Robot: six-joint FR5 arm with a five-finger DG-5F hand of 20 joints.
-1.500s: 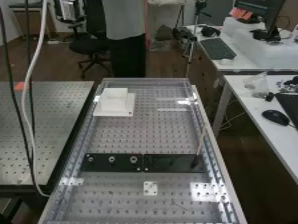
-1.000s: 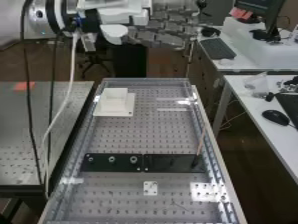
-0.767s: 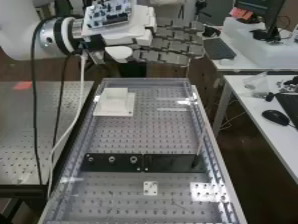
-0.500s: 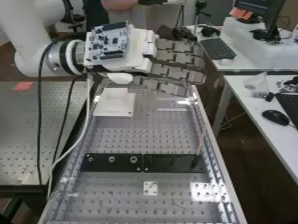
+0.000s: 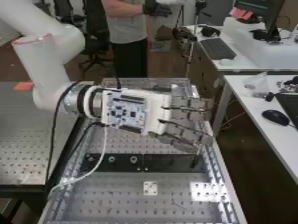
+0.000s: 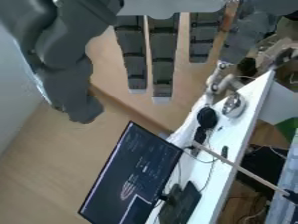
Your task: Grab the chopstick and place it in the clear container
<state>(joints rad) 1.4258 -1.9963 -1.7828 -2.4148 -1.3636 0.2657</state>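
The hand (image 5: pixel 158 111) is over the middle of the bench in the high view, its fingers straight and spread toward the bench's right edge. In the wrist view, the hand (image 6: pixel 163 57) has straight fingers and a thumb apart from them, with nothing between. The thin chopstick (image 5: pixel 197 153) stands slightly tilted in the right part of a black plate (image 5: pixel 166 162), its upper part behind the fingertips. Seen from the wrist, the chopstick (image 6: pixel 243 170) runs slanting, apart from the hand. I cannot tell which object is the clear container.
The perforated bench (image 5: pixel 120 197) has raised rails along its sides. Nuts sit on the plate's left part, and a small white plate (image 5: pixel 150 188) lies nearer. A cable (image 5: pixel 102 157) hangs from the arm. A white desk (image 5: pixel 256 107) stands at the right.
The arm has come in from the upper left and the hand has moved down and nearer over the bench, now covering the white block. The chopstick has stayed in the black plate.
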